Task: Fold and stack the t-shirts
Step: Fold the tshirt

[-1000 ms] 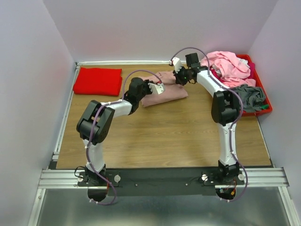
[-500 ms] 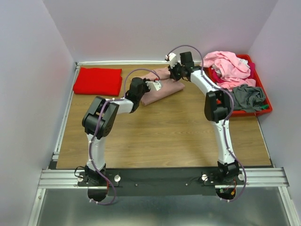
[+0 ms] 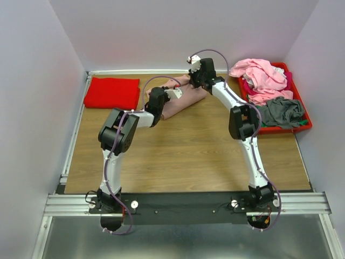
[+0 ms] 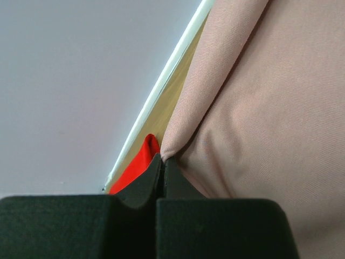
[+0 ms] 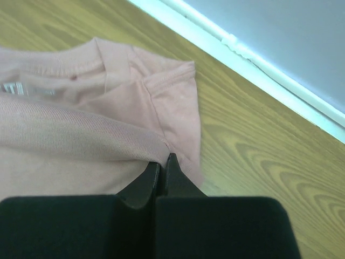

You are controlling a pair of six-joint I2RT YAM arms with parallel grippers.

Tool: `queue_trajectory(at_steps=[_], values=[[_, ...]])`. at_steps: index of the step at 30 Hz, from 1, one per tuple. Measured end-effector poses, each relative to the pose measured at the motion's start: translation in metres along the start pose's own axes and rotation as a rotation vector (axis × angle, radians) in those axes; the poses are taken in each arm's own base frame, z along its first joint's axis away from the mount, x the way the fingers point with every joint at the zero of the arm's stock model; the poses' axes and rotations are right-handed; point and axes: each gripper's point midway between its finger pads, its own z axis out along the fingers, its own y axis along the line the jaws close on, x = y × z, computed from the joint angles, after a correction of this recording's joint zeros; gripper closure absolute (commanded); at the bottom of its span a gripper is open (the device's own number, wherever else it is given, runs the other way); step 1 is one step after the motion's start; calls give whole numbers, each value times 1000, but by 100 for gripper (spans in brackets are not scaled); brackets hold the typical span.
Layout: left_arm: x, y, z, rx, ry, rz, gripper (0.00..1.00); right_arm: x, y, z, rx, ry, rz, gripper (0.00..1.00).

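Observation:
A folded dusty-pink t-shirt point(image 3: 186, 101) lies at the back middle of the table. My left gripper point(image 3: 171, 89) is shut on a pinch of its edge point(image 4: 259, 108), with the fingertips point(image 4: 162, 159) pressed together on the cloth. At the shirt's far side my right gripper point(image 3: 190, 81) is also shut on a fold point(image 5: 81, 140) near the collar, jaws point(image 5: 163, 159) closed. A bright red t-shirt point(image 3: 112, 93) lies folded at the back left. Its corner point(image 4: 135, 170) shows just beyond my left fingers.
A red plastic bin point(image 3: 307, 116) at the back right holds a heap of light pink point(image 3: 261, 75), grey point(image 3: 283, 110) and magenta point(image 3: 291, 81) t-shirts. The white back rail point(image 5: 259, 62) and walls close in the table.
Both grippers have moved left and toward the back wall, dragging the dusty-pink t-shirt with them, nearer the red one. Both stayed shut.

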Motion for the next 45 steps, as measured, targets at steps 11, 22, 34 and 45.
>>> queue_trajectory(at_steps=[11,22,34,45], values=[[16,19,9,-58,75,-61,100,-4,15,33,98,-72,67,100],[19,12,16,-25,102,-63,100,-6,8,35,169,-88,71,100],[27,38,33,-141,184,-121,2,-7,-8,32,243,-92,66,25],[-22,182,-10,-417,136,-412,7,-10,-43,10,427,-86,91,0]])
